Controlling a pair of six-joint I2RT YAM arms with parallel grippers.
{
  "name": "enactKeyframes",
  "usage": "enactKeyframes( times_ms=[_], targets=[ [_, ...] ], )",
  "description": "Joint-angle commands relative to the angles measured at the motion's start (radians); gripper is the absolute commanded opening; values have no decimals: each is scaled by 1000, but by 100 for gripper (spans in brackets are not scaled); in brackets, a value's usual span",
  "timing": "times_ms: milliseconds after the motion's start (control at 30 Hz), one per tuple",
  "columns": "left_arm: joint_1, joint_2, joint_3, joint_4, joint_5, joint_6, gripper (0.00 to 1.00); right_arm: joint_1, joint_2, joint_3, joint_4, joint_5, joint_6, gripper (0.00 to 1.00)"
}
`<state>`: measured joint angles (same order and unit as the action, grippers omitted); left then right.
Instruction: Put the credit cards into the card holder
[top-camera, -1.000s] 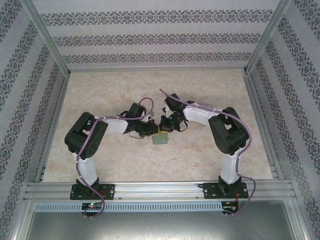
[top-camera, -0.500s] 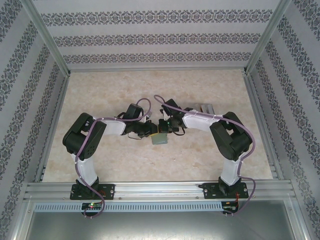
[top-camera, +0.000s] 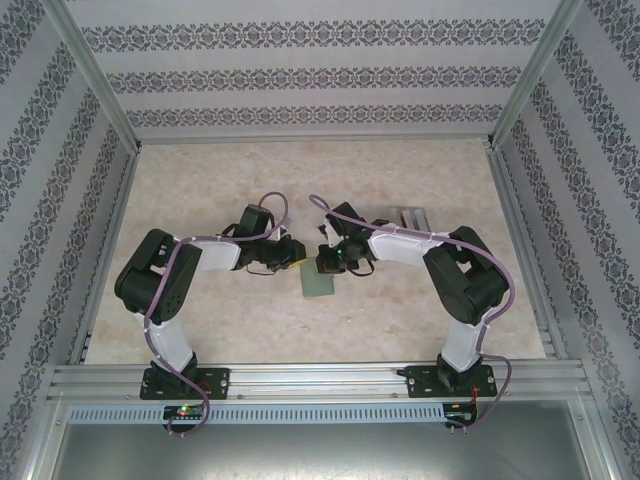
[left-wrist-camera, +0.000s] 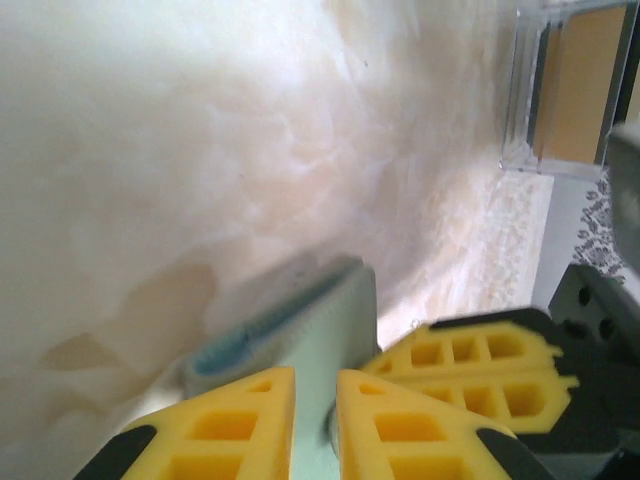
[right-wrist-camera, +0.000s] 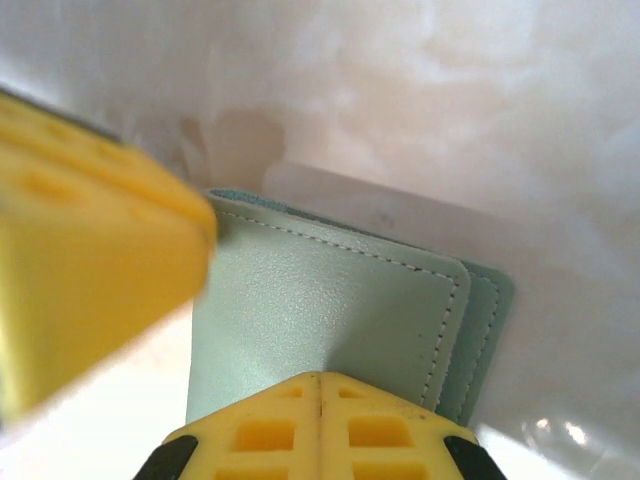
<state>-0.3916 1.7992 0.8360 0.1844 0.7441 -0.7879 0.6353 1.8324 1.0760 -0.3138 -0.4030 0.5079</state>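
The sage-green card holder (top-camera: 320, 281) lies on the table between the two grippers. In the left wrist view the card holder (left-wrist-camera: 335, 320) shows its blue-green inside between its flaps. My left gripper (top-camera: 293, 252) sits just left of it, and the left gripper (left-wrist-camera: 316, 372) has its fingers a narrow gap apart, with green showing through. My right gripper (right-wrist-camera: 320, 376) is shut, its tips resting on the near edge of the card holder (right-wrist-camera: 320, 300). The right gripper (top-camera: 326, 262) sits at the wallet's top edge.
A clear plastic slotted rack (top-camera: 408, 217) stands behind the right arm. In the left wrist view the rack (left-wrist-camera: 525, 100) holds a tan-orange card (left-wrist-camera: 585, 90). Aluminium rails and patterned walls ring the marble table (top-camera: 230, 320).
My left arm has drawn back slightly to the left, to the card holder's edge. The right gripper stays at the wallet, which now lies more uncovered.
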Motion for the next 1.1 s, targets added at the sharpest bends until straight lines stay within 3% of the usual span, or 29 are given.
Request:
enactKeyframes(
  times_ms=[0, 333, 500, 833, 967, 1067],
  targets=[
    [4, -32, 10, -95, -58, 86, 19, -19, -36, 33, -119, -81, -10, 6],
    [3, 4, -9, -76, -78, 174, 19, -29, -105, 84, -140, -109, 1, 12],
    [5, -22, -34, -73, -94, 208, 21, -27, -68, 95, -157, -93, 2, 13],
    [4, -30, -54, -40, -59, 220, 26, -12, -34, 67, -178, -50, 34, 27],
    [5, -29, -54, -55, -78, 228, 26, 15, -30, 79, -215, 2, 53, 33],
    [5, -25, -56, -49, -80, 220, 26, 41, -9, 113, -261, 68, 60, 33]
  ],
)
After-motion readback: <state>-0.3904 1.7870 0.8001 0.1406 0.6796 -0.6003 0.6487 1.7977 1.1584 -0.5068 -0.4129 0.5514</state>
